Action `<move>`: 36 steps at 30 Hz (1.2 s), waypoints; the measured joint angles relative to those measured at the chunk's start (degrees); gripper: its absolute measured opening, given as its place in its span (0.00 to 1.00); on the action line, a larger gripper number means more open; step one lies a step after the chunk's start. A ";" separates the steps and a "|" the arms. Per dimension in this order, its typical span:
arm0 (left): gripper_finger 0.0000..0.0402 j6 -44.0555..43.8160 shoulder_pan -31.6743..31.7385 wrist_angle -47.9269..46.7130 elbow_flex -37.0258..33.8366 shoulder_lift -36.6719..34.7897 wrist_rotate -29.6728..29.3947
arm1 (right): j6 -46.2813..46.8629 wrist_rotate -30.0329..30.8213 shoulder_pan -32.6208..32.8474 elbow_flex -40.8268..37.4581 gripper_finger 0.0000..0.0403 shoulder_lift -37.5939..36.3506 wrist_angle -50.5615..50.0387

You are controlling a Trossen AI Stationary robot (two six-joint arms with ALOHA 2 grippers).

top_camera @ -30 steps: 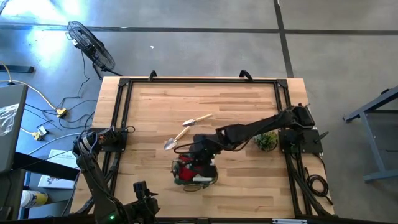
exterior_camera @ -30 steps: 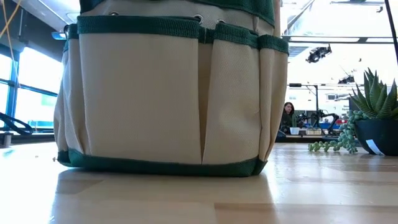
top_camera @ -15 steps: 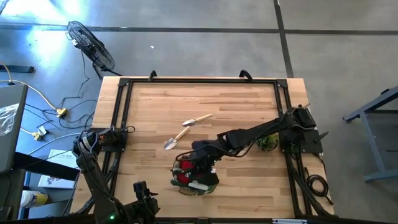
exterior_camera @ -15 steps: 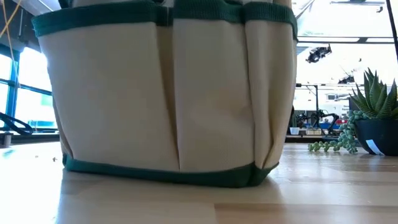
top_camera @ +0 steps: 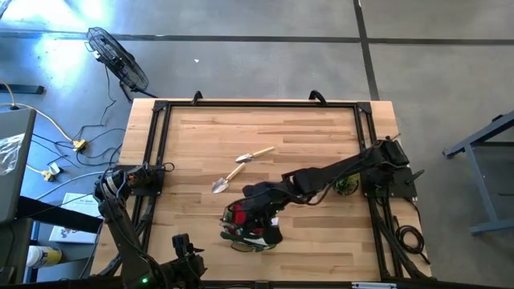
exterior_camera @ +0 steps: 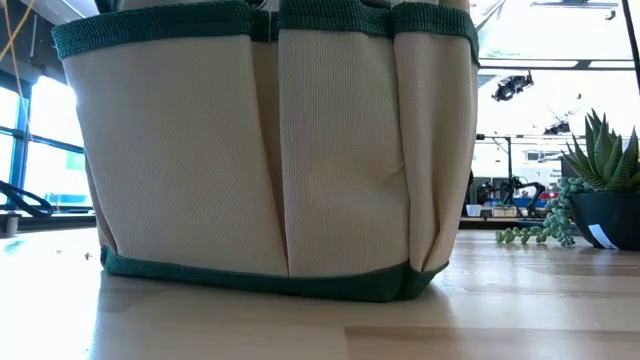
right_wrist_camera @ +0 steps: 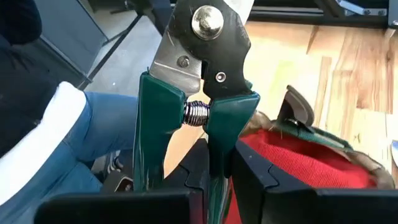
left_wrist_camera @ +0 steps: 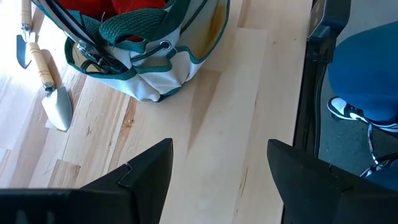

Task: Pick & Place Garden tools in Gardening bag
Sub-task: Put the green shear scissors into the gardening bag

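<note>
Right hand (right_wrist_camera: 214, 171) clenching shears (right_wrist_camera: 199, 93) over bag (top_camera: 250, 227) near bench (top_camera: 201, 128) front edge. Risk: shears snagging rim, tipping soft bag. Left hand (left_wrist_camera: 217, 165) waiting, released.

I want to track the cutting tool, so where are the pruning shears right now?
The pruning shears are clamped in the right gripper, directly over the gardening bag at the table's near edge, centre in the high view.

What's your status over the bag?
Right end effector shut on pruning shears, above gardening bag. Left end effector open, parked. Two trowels on table.
</note>
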 joint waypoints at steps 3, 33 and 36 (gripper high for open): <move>0.62 0.00 0.00 0.00 0.00 0.00 -0.02 | -0.03 0.15 -0.33 0.00 0.08 0.24 -0.08; 0.62 -0.02 -0.02 0.32 0.07 0.02 -0.04 | 10.46 -6.18 -0.61 -0.50 0.08 5.83 -6.55; 0.62 -0.02 -0.02 0.31 0.07 0.02 -0.04 | 10.18 -5.65 0.04 -0.50 0.08 5.83 -6.51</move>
